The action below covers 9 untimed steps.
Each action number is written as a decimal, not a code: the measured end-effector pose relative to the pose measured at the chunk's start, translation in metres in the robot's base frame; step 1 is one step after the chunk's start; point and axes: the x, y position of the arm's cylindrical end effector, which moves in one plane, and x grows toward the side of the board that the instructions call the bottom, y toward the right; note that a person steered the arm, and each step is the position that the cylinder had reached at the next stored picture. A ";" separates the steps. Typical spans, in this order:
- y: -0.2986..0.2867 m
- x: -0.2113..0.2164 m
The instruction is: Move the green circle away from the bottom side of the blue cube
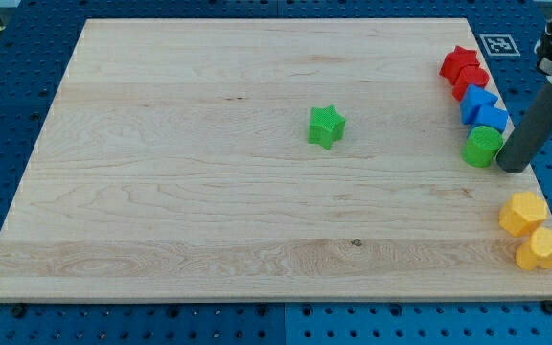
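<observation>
The green circle (483,146) stands near the board's right edge, touching the lower side of the blue cube (492,119). Another blue block (475,100) lies just above the cube. My tip (512,169) is the lower end of the dark rod, just right of the green circle and slightly below it, very close to or touching it.
Two red blocks (462,69) sit above the blue ones at the upper right. A green star (326,126) lies near the board's middle. Two yellow blocks (523,213) (542,249) lie at the lower right corner. The wooden board's right edge (535,192) runs beside my tip.
</observation>
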 end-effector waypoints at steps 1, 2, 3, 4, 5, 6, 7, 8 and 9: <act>0.012 -0.005; 0.012 -0.017; -0.003 -0.017; -0.012 -0.017; -0.019 -0.017; -0.019 -0.010; -0.020 -0.010; -0.039 -0.010; -0.054 -0.010</act>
